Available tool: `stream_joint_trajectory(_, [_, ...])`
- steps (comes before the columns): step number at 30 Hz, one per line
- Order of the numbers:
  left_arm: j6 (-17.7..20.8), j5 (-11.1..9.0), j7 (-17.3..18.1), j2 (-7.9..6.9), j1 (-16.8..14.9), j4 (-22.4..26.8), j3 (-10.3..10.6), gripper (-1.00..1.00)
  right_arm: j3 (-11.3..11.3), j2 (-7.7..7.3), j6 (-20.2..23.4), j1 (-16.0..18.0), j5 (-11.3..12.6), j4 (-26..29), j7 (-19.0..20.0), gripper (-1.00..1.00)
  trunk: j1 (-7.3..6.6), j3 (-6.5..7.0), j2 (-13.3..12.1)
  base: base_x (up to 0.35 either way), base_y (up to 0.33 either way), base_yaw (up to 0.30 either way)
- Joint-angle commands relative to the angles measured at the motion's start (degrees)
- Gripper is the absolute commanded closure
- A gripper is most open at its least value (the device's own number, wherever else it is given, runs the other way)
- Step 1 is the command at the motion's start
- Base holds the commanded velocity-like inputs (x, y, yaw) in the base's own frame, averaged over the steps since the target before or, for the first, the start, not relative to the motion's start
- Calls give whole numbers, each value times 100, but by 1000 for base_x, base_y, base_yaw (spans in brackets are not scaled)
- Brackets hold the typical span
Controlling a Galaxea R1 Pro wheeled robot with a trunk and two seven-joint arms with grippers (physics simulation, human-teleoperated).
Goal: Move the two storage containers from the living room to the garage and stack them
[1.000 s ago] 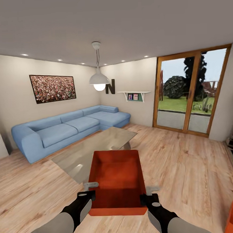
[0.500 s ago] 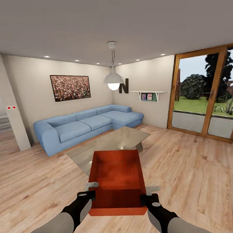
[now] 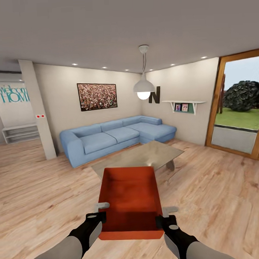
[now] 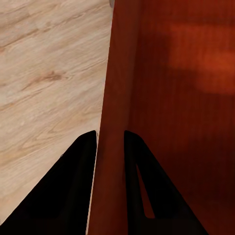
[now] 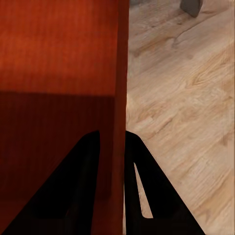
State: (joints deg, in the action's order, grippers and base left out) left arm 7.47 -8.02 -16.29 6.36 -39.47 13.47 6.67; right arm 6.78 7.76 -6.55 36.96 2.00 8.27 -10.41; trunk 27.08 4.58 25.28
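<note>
Living room planks (image 3: 42, 193) lie under the container (image 3: 130, 197) — left gripper (image 4: 110, 139) and right gripper (image 5: 112, 139) each pinch a side wall (carried low); turning gently should keep both grips level.

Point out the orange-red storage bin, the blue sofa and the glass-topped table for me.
orange-red storage bin (image 3: 129, 197): head view, on its inner floor.
blue sofa (image 3: 98, 142): head view, on a seat cushion.
glass-topped table (image 3: 145, 156): head view, on the bare glass top.
</note>
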Motion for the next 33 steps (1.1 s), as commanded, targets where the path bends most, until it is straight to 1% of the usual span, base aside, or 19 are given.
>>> stream_joint_trajectory(1, [44,20,-199,-12,1,6,-34,100,-89,-1,-4,4,-22,17,-15,100,2,-2,5,0,0,300])
stream_joint_trajectory(33, [44,20,-199,-12,1,0,-34,100,-89,3,-12,4,-23,17,1,100,2,-2,5,0,0,300])
